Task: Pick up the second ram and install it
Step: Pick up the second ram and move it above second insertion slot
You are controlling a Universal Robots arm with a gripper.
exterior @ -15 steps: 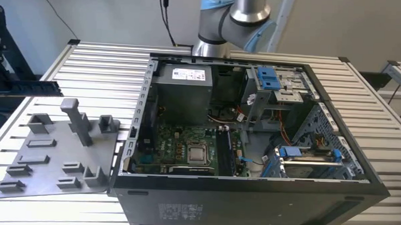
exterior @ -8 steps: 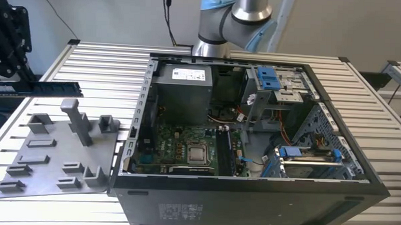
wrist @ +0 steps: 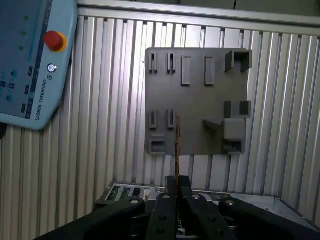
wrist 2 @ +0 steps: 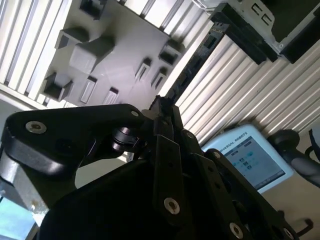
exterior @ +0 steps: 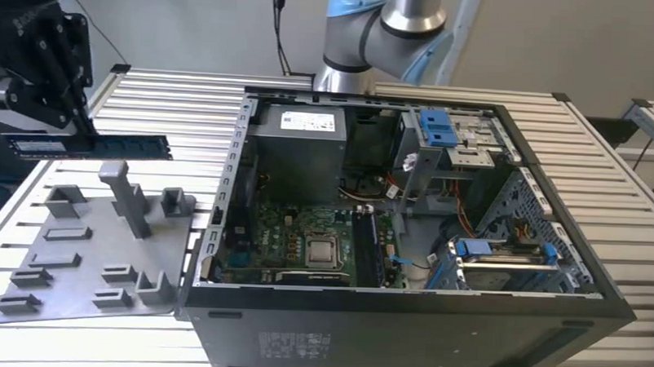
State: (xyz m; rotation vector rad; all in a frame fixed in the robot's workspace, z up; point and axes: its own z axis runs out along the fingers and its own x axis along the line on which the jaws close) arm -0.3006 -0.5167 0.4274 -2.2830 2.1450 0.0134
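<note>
Aloft over the holder tray [exterior: 85,253], the second ram [exterior: 132,146] in the grasp of the gripper [exterior: 86,134]; computer case [exterior: 409,333] alongside

Your wide silver ribbed metal table [exterior: 167,96] shines in bright light. Behind it you see a plain pale grey wall [exterior: 202,24].

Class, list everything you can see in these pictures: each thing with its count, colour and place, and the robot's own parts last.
second ram: one, dark green-black, held in the air above the holder tray.
holder tray: one, grey, on the table at the exterior view's left.
computer case: one, black, open, on the table.
power supply: one, grey, inside the case.
table: one, silver, slatted.
teach pendant: one, pale blue, near the tray.
arm: one, silver and blue, behind the case.
hand: one, black, shut on the second ram.
</note>
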